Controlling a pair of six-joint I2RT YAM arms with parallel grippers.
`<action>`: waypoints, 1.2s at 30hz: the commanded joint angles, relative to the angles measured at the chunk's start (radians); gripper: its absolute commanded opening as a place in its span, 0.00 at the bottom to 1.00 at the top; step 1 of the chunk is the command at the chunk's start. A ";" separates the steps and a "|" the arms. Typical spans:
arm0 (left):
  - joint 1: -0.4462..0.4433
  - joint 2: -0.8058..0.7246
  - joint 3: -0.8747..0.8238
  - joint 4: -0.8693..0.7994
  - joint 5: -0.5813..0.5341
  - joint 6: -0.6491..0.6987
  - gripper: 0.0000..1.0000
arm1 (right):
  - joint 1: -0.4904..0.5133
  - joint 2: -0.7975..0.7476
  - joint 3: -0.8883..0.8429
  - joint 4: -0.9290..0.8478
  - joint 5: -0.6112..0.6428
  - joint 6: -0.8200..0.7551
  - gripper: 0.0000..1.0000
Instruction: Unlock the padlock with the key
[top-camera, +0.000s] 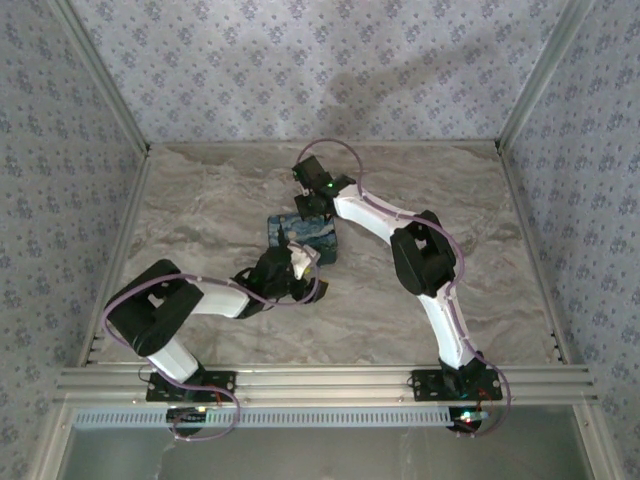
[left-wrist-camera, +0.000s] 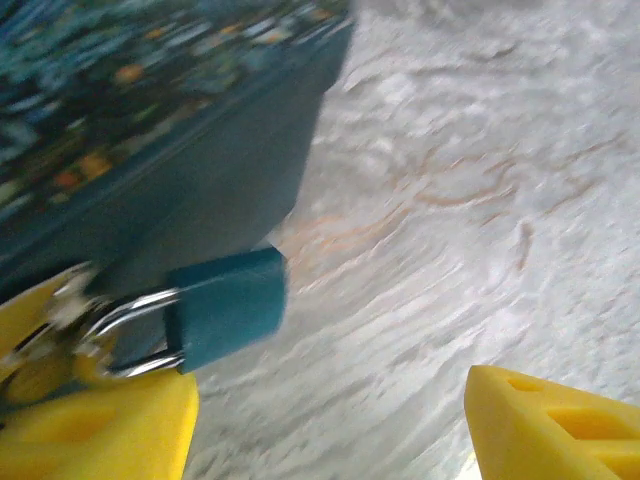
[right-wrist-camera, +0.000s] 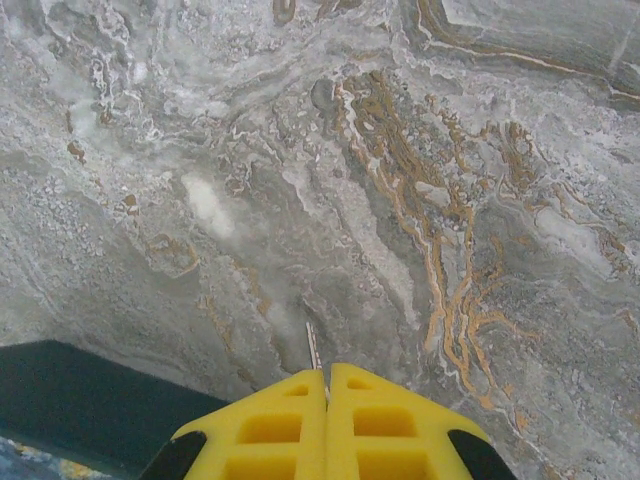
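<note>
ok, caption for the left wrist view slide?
Left end effector open beside the teal padlock attached to the blue box, marble table beyond.

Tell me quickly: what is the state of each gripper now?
Left gripper: open, holding nothing; the padlock is close by, not gripped.
Right gripper: closed on a thin metal blade, apparently the key.

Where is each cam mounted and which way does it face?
Top external: above and behind the bases, looking down on the table; left arm and right arm meet at the box.
Left wrist: low, facing the padlock hanging off the box; open left gripper.
Right wrist: looking down at the table; right gripper shut on the key.
Shared: all three catch the box.
</note>
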 joint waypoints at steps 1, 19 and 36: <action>0.016 0.017 0.054 0.143 0.043 -0.024 0.72 | 0.029 0.029 -0.065 -0.111 -0.076 -0.002 0.00; 0.126 0.075 0.002 0.296 0.047 -0.339 0.77 | 0.011 -0.004 -0.144 -0.053 -0.099 0.003 0.00; 0.219 -0.028 -0.033 0.163 0.089 -0.421 0.80 | 0.006 -0.023 -0.178 -0.014 -0.104 0.012 0.00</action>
